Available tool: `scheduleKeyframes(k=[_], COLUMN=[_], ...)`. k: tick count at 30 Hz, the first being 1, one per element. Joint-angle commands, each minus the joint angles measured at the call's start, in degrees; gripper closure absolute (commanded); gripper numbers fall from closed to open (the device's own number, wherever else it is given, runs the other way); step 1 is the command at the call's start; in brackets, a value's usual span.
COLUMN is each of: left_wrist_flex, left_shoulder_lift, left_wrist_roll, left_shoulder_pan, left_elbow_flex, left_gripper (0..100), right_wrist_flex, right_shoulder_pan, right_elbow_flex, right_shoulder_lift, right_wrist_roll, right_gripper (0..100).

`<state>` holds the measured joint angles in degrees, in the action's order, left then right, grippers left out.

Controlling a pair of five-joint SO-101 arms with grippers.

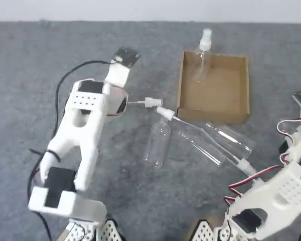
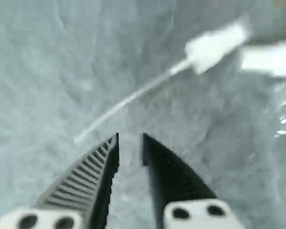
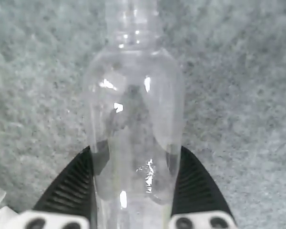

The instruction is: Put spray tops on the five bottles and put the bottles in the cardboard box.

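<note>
Boxed one capped bottle (image 1: 203,55), four to go. Held left fingers (image 2: 97,171) barely apart, empty, behind spray top (image 2: 214,43); clamped right fingers (image 3: 71,191) on uncapped bottle (image 3: 133,119).

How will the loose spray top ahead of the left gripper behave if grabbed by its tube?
Probably very light: the spray top is a small white head on a thin tube. That tube looks slender enough to flex, so the head may droop. Lying on the rough carpet, it seems unlikely to roll.

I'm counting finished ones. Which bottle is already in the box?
The bottle with a spray top, inside the cardboard box; the other bottles lie outside it.
</note>
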<state>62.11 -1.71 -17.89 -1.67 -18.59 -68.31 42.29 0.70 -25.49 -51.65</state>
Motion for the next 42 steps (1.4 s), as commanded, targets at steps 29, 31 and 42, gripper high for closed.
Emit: scheduleKeyframes(k=[29,31,42], left_wrist_flex=[32.00,34.73,38.77], left_shoulder_lift=[-64.53,-66.02,-65.49], left_wrist_roll=[-9.23,-6.77,3.25], left_shoulder_pan=[-10.90,-10.02,-1.49], left_elbow_flex=[88.40,92.53,93.67], left_gripper=[87,92,99], right_wrist_flex=[-0.48,-0.48,-0.57], right_shoulder_pan=[0.48,0.48,0.48], right_elbow_flex=[-0.09,-0.09,-0.09], right_shoulder_lift=[0.31,0.31,0.31], right_wrist_roll=[-0.79,-0.79,-0.79], right_gripper=[98.6,98.6,98.6])
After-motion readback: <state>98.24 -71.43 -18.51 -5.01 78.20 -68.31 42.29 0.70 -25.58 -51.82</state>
